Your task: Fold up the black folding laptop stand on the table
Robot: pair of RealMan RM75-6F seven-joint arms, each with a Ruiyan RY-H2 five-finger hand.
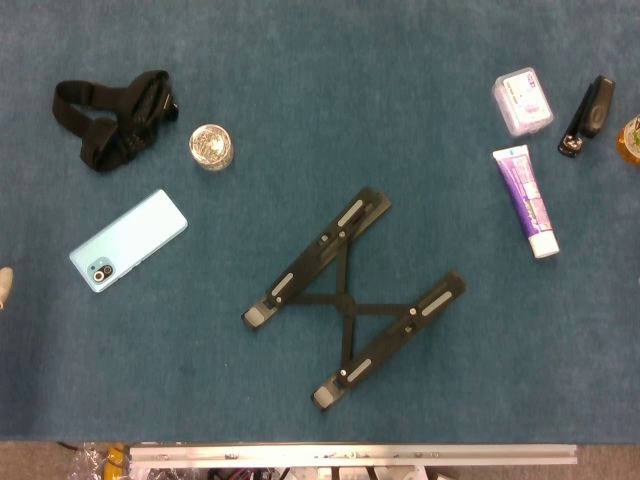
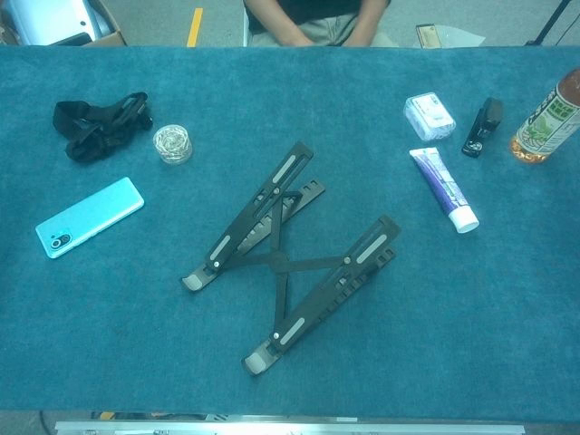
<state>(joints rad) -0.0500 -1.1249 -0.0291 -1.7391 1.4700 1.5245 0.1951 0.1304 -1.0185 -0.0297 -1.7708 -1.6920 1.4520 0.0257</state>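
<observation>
The black folding laptop stand (image 1: pixel 352 298) lay spread open near the middle of the teal table cover (image 1: pixel 300 100), its two long bars slanted apart and joined by crossed struts, nothing touching it; at the far left edge of the head view a pale tip of the left hand (image 1: pixel 5 285) just showed, too little to tell how its fingers lay, and the right hand appeared in neither view. To the left lay a light blue phone (image 1: pixel 128 240), a black strap (image 1: pixel 112 118) and a small round clear container (image 1: pixel 210 146); to the right lay a purple tube (image 1: pixel 527 198), a small clear box (image 1: pixel 522 100), a black stapler (image 1: pixel 587 115) and a bottle (image 2: pixel 546 118) by the edge; a seated person (image 2: pixel 313 20) was beyond the table's far side.
</observation>
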